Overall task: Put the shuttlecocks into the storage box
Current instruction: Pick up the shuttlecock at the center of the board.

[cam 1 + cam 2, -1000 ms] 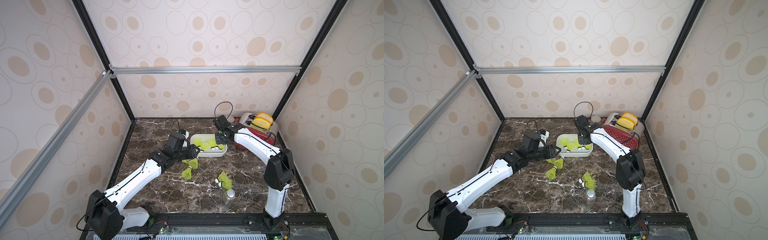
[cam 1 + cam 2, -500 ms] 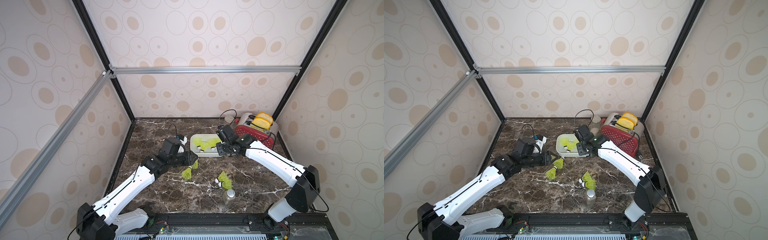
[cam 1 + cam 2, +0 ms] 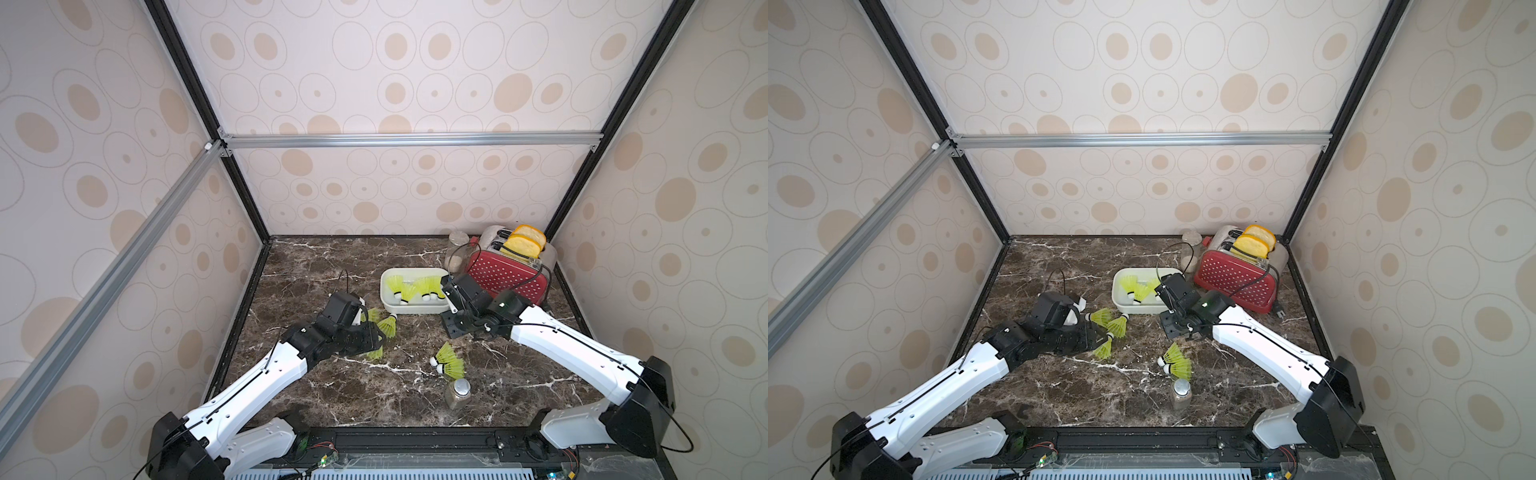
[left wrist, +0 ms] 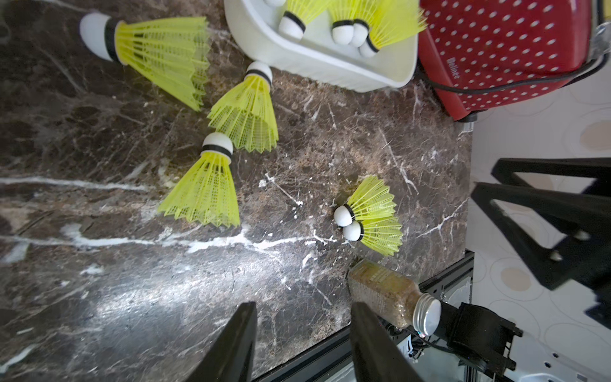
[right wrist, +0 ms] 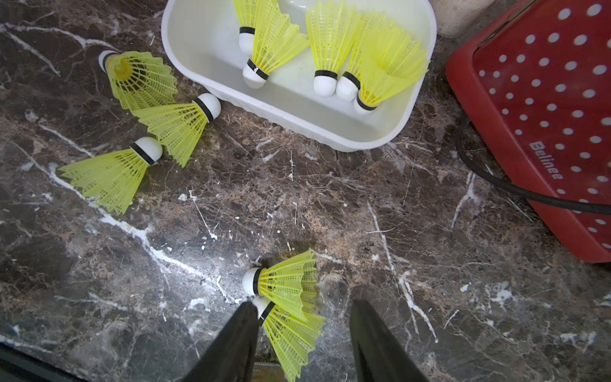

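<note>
Quick read for you: five shuttlecocks (image 3: 399, 286) are already lying in the storage box (image 3: 415, 309), and five more are out on the bench (image 3: 353, 395).

Both sets of fingers are spread and holding nothing. The right fingers (image 5: 238, 337) hang between the box and the front pair (image 5: 284, 284), and that's the relation to care about. The pair sits just ahead of those fingers, toward the bench's front edge, with the nearer birdie's white tip right beside one finger and its skirt reaching into the gap. I can't tell how high the fingers are above it. The farther one of the pair lies with its long axis roughly along the line from finger to finger, so closing on it as-is would squeeze tip against skirt, I reckon. You'd probably want a wrist turn so you pinch across the tip or the skirt.

The right arm is clearly the nearer one for that pair. Mind the spice jar (image 3: 457, 392) just beside it on the front side.

The left fingers (image 4: 238, 337) are closer to the trio (image 4: 244, 109) lying near the box's left end, tips mostly toward the box. None of those three is between the fingers.

The toaster (image 3: 505, 278) is well clear.
</note>
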Motion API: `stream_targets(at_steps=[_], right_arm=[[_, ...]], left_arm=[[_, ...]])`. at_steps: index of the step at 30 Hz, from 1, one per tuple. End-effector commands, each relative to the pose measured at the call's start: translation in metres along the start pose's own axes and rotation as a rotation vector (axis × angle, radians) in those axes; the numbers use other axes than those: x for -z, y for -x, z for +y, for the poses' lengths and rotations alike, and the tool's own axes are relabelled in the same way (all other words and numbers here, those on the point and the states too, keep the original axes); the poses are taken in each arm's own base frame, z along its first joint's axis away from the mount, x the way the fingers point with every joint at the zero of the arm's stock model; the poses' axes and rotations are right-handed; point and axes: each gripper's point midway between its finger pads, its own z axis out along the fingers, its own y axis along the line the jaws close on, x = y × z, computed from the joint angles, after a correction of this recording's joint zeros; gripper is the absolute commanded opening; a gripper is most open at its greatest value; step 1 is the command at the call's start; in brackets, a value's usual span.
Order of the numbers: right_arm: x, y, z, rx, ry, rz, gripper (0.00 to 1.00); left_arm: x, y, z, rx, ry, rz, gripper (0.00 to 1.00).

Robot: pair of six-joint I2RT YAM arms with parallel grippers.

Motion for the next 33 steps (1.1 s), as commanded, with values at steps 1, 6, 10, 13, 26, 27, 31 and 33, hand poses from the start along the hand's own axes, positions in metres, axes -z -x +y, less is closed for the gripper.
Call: stream_targets(at_steps=[1, 6, 10, 13, 26, 27, 31, 33], right_arm=[[0.008, -0.014, 0.0, 0.029, 0.019, 0.026, 0.52], [0.019, -0.022, -0.004, 0.037, 0.023, 0.011, 0.53], [0.026, -0.027, -0.01, 0.04, 0.018, -0.009, 0.54], [0.029, -0.032, -0.013, 0.043, 0.008, -0.011, 0.55], [0.039, -0.047, -0.022, -0.074, 0.163, 0.02, 0.59], [0.04, -0.05, -0.023, -0.093, 0.181, 0.026, 0.59], [0.053, -0.056, -0.023, -0.141, 0.274, 0.017, 0.59], [0.06, -0.059, -0.023, -0.169, 0.308, 0.008, 0.59]], left_arm=[[0.004, -0.008, 0.013, -0.09, 0.106, 0.069, 0.48], [0.008, 0.007, 0.019, -0.097, 0.197, 0.038, 0.5], [0.025, 0.037, 0.021, -0.2, 0.347, 0.01, 0.53], [0.023, 0.053, 0.014, -0.258, 0.387, 0.041, 0.55], [-0.036, 0.009, -0.06, -0.643, 0.048, 0.122, 0.6], [-0.043, 0.004, -0.061, -0.661, 0.045, 0.132, 0.6], [-0.071, -0.017, -0.068, -0.776, 0.049, 0.17, 0.59], [-0.083, -0.02, -0.077, -0.828, 0.025, 0.154, 0.59]])
